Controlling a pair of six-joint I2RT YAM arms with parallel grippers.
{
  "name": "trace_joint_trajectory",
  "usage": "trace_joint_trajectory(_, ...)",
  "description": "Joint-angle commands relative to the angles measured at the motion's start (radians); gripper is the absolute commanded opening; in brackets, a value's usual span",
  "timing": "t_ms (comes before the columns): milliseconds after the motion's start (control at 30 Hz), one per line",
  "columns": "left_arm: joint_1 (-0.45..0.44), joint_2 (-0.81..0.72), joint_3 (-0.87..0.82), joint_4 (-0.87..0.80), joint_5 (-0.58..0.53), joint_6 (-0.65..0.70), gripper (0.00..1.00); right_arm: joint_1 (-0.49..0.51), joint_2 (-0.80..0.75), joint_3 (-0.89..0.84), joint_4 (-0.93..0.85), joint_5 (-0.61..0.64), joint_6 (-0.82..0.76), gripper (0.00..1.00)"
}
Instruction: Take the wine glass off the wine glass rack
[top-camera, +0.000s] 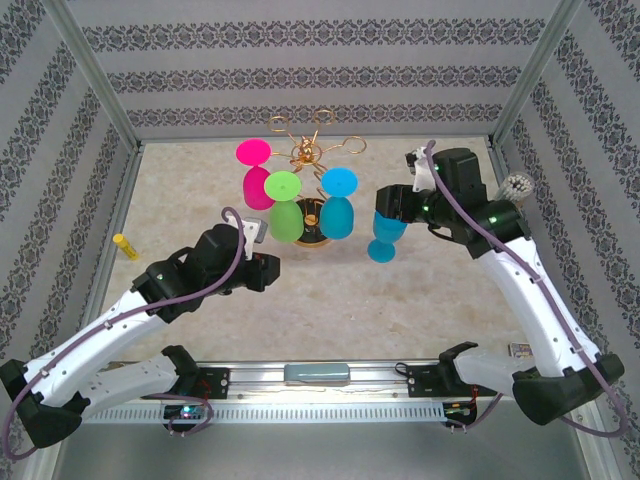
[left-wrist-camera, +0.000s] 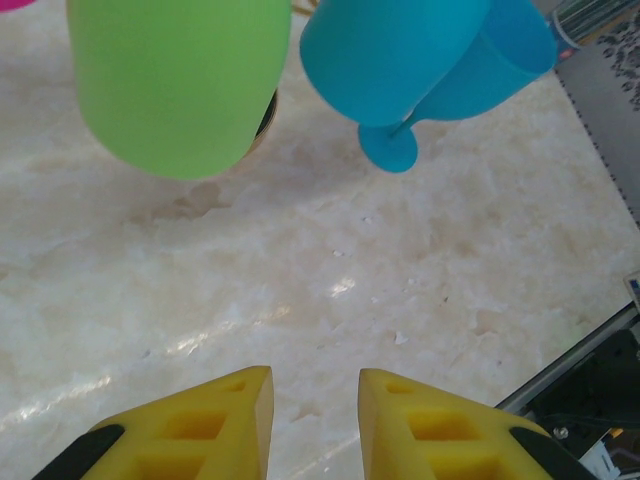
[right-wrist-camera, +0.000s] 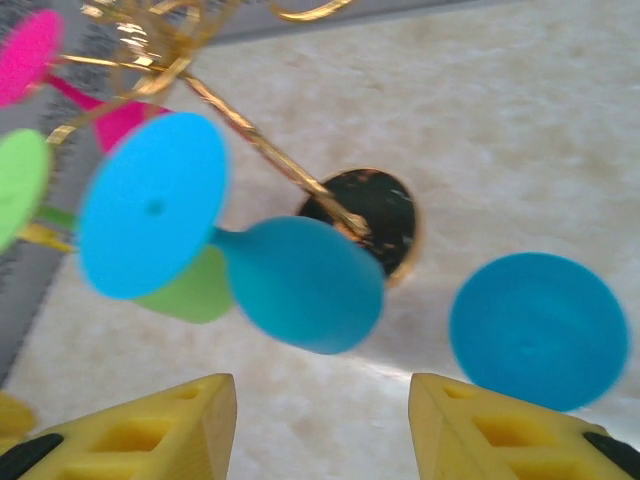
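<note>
Wine glass rack (top-camera: 305, 150): gold wire stand, looped arms and a spiral at the top, round dark-and-gold base (right-wrist-camera: 375, 215). It stood upright toward the back middle of the table (top-camera: 440, 300), a pale marbled surface.

Hanging items, all bowl down with the foot uppermost:
- pink wine glass (top-camera: 256, 186), on the left arm of the rack.
- green wine glass (top-camera: 286, 220), front left, just beside the pink one; its bowl showed large at the upper left of the left wrist view (left-wrist-camera: 180, 80).
- hanging blue wine glass (top-camera: 337, 215), front right; in the right wrist view its foot (right-wrist-camera: 155, 205) and bowl were blurred.

Standing blue wine glass (top-camera: 384, 232): off the rack, on the table just right of the base, foot down (left-wrist-camera: 390, 146). From the right wrist camera it read as a round blue disc (right-wrist-camera: 540, 330).

Right gripper (top-camera: 396, 205): well above the table, higher than the standing blue wine glass, yellow fingers spread wide (right-wrist-camera: 320, 392), pinching nothing; it was clear of the glass.

Left gripper (top-camera: 270, 270): in front of the rack, near the green wine glass, well above the table, fingers parted and empty (left-wrist-camera: 315, 385).

Sundries: yellow stick-shaped item (top-camera: 125, 246) at the left edge; bristly round item (top-camera: 517, 185) at the right edge.
</note>
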Motion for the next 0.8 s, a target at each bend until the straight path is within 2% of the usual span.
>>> trace_joint_trajectory(0, 0.013, 0.007, 0.023, 0.083, 0.013, 0.027, 0.29, -0.002, -0.009, -0.049, 0.109, -0.169, 0.106, 0.5)
trace_joint_trajectory(333, 0.014, 0.043, 0.034, 0.164, 0.044, 0.03, 0.31, 0.005, -0.003, -0.151, 0.369, -0.292, 0.273, 0.53)
trace_joint_trajectory(767, 0.014, 0.035, 0.009, 0.182, 0.044, 0.023, 0.31, -0.005, 0.061, -0.182, 0.481, -0.293, 0.333, 0.48)
